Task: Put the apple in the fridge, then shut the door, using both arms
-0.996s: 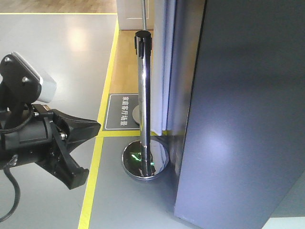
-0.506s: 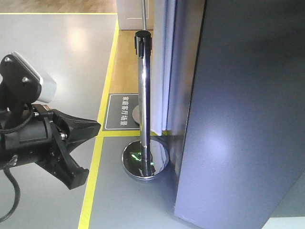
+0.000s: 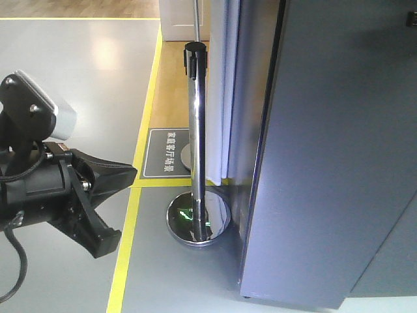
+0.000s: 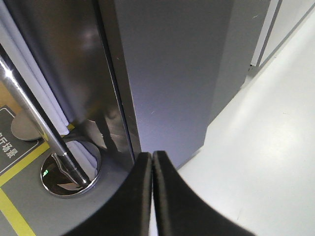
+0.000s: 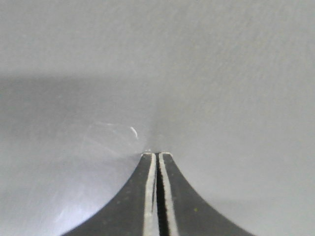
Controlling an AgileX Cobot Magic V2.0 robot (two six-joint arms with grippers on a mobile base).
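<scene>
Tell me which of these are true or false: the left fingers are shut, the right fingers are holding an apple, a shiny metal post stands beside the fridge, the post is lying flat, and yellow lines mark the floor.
1. The left fingers are shut. True: they meet with no gap.
2. The right fingers hold an apple. False: they are shut on nothing, their tips at a plain grey surface; no apple shows.
3. A shiny metal post stands beside the fridge. True.
4. The post lies flat. False: it stands upright on its round base.
5. Yellow lines mark the floor. True.
</scene>
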